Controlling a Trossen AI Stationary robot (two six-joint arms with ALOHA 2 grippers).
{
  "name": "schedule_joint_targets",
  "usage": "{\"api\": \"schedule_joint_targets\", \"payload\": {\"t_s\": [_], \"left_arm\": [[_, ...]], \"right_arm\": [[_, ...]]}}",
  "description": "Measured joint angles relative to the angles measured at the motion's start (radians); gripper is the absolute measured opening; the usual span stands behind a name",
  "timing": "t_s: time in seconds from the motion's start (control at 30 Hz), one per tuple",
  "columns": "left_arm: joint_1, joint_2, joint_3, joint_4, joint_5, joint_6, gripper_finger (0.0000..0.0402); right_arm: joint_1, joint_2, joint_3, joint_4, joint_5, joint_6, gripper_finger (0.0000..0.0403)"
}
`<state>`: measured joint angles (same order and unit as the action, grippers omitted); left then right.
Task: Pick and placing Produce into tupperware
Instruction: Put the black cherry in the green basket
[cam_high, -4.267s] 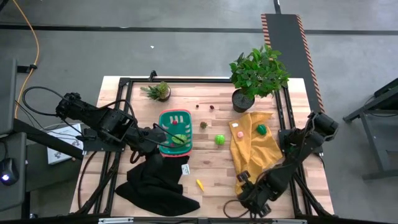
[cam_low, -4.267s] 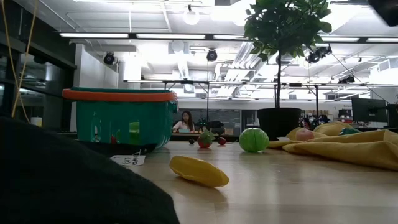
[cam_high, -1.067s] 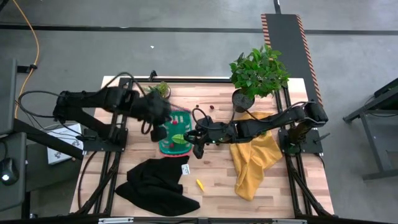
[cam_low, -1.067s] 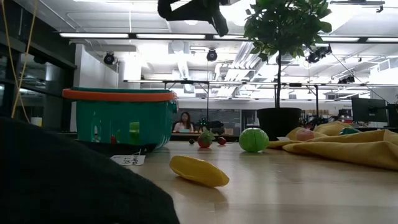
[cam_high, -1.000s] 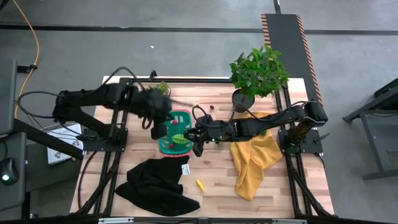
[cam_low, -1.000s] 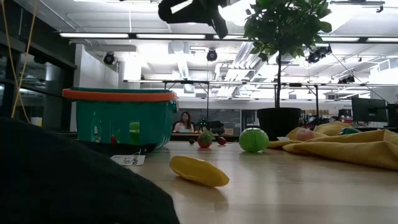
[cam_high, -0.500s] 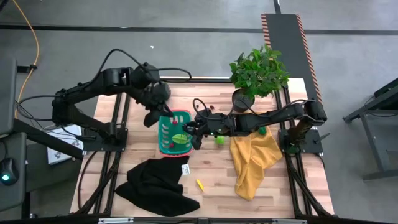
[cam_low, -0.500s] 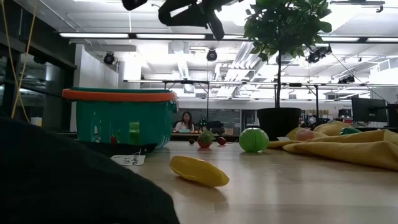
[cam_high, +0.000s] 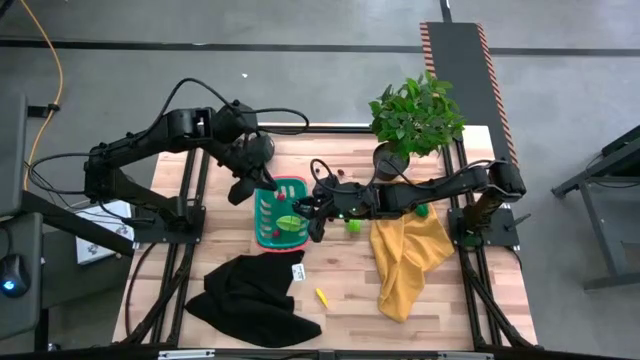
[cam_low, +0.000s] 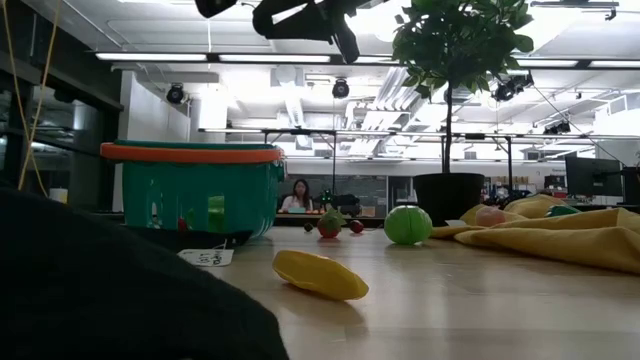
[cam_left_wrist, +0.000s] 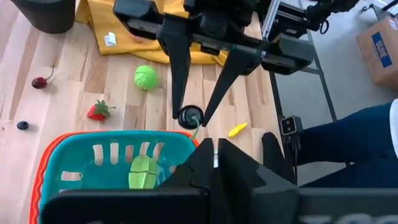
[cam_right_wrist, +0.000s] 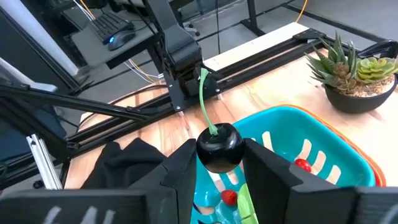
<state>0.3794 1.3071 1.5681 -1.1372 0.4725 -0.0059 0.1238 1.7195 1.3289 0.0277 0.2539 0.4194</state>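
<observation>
The table (cam_high: 340, 270) was pale wooden planks with a matt, grained face. The basket (cam_right_wrist: 323, 134) looked like smooth teal plastic with a glossy orange-red rim. The dark cherry (cam_right_wrist: 219, 148) shone, its skin glossy, its green stem plastic-looking. The right gripper (cam_right_wrist: 219, 163) had matt black fingers. The yellow cloth (cam_high: 405, 255) at 3 o'clock and the black cloth (cam_high: 250, 295) at 7 o'clock were soft, creased fabric. The frame rail (cam_right_wrist: 249, 53) looked like black metal.

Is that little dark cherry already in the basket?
Not yet. The right gripper holds the dark cherry in its jaws, above the teal basket.
</observation>
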Motion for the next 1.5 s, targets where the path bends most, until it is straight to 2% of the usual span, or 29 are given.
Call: {"api": "schedule_joint_targets", "payload": {"t_s": [0.23, 0.37, 0.73, 1.5], "left_arm": [[0.0, 0.0, 0.0, -0.001, 0.0, -0.001, 0.0124], [-0.037, 0.0, 0.0, -0.001, -0.001, -0.001, 0.0152], [-0.159, 0.077, -0.001, 0.014, -0.129, 0.002, 0.0128], [-0.157, 0.082, -0.001, 0.015, -0.147, -0.016, 0.0124]], "right_arm": [[0.0, 0.0, 0.0, 0.017, 0.0, 0.001, 0.0112], [0.0, 0.0, 0.0, 0.056, 0.0, 0.0, 0.0112], [0.002, 0.0, 0.0, 0.081, -0.025, -0.002, 0.0112], [0.003, 0.0, 0.0, 0.074, -0.03, 0.001, 0.0112]]}}
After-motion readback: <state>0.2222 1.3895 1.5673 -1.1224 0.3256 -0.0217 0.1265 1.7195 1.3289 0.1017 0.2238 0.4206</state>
